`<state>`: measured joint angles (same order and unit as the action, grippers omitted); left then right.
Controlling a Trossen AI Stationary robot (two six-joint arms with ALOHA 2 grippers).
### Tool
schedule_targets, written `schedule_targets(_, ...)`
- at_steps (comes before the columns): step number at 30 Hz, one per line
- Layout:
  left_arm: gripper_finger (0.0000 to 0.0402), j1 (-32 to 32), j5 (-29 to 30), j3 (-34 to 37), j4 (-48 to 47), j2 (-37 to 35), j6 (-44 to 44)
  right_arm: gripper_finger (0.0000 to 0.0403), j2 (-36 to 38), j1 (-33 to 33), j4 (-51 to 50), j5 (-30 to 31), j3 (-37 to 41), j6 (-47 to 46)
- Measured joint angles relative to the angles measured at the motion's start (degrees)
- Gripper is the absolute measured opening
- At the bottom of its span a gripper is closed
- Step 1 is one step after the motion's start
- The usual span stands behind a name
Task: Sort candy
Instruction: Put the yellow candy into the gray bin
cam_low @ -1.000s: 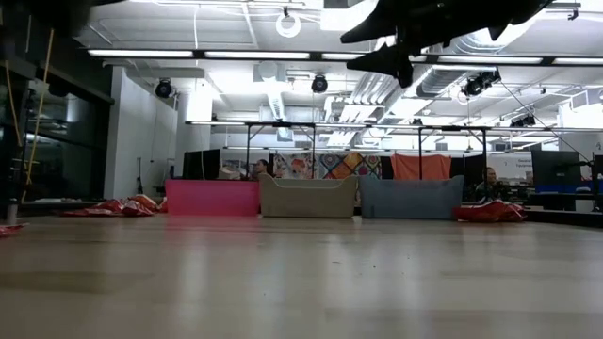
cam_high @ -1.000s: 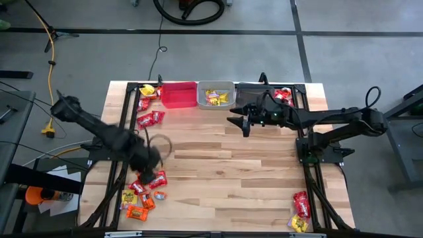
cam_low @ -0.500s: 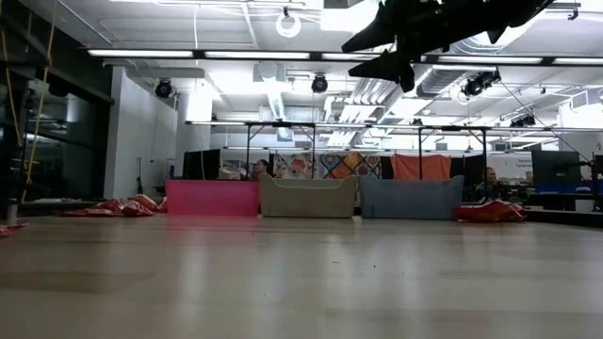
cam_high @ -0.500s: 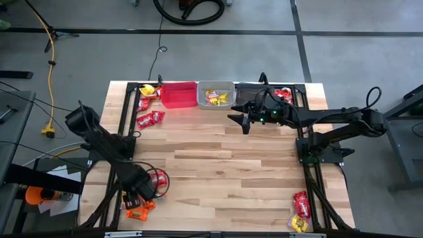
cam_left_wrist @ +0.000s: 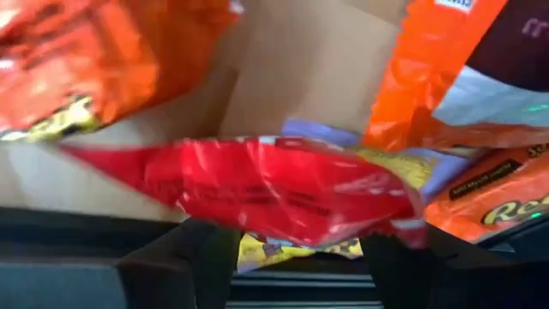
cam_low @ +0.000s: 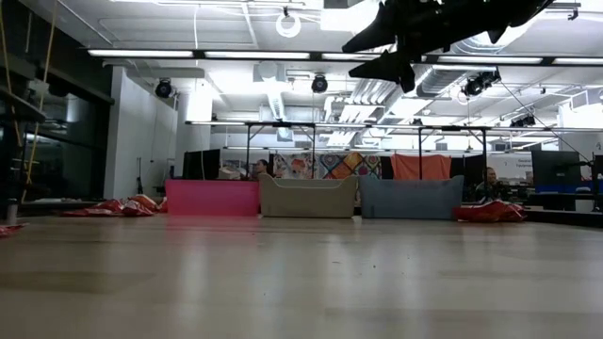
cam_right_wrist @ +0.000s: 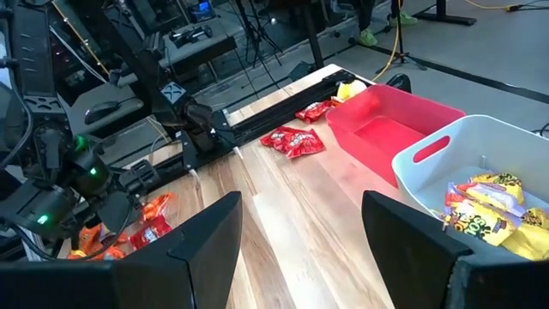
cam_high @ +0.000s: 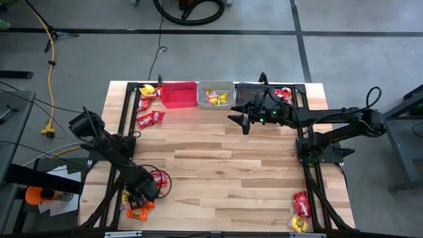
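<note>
Left wrist view | your left gripper (cam_high: 140,196) stands spread over the near-left candy (cam_high: 137,213) pile | red packet (cam_left_wrist: 283,193) lies crosswise between the fingers, probably untouched | right gripper (cam_high: 243,123), spread, empty, waits near the bins.

candy (cam_high: 147,192): red, orange, yellow packets | clusters at table corners, left edge | some in grey bin (cam_high: 216,96)

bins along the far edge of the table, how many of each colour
red bin: 1
clear grey bin: 1
dark bin: 1
total: 3
</note>
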<state>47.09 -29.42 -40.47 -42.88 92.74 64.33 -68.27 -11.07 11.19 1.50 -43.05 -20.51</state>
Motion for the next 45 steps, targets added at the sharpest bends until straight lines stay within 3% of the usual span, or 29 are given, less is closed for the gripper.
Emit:
schedule_targets(4,0.021,0.63,-0.18,0.2,0.38,0.79,-1.12,0.0236,-0.02,0.0,-0.45,0.0,0.0,0.0)
schedule_targets(7,0.0185,0.54,-0.14,0.27,0.22,0.77,-3.51,0.0236,-0.02,0.0,-1.26,0.0,0.0,0.0)
schedule_targets(15,0.0013,0.31,0.81,0.52,-1.07,-2.41,-12.13,0.0236,-0.02,0.0,-2.07,0.0,0.0,0.0)
schedule_targets(20,0.0005,-1.51,1.53,0.51,-2.66,-10.63,-14.02,0.0236,-0.02,0.0,-2.13,0.0,0.0,-0.06)
schedule_targets(29,0.0001,-7.52,2.76,0.46,-3.22,-33.26,-13.02,0.0236,-0.02,0.0,-2.28,-0.31,0.0,-1.95)
schedule_targets(37,0.0,-11.97,14.64,0.42,-3.36,-46.99,-13.5,0.0236,-0.02,0.0,-2.3,-0.49,0.0,-1.95)
schedule_targets(41,0.0,-14.5,24.71,0.41,-2.19,-48.41,-16.28,0.0236,-0.02,0.0,-0.81,-1.07,0.0,-1.97)
schedule_targets(45,0.0,-19.75,36.77,0.37,5.83,-47.59,-26.34,0.0236,-0.02,0.42,4.27,-1.82,0.0,-2.16)
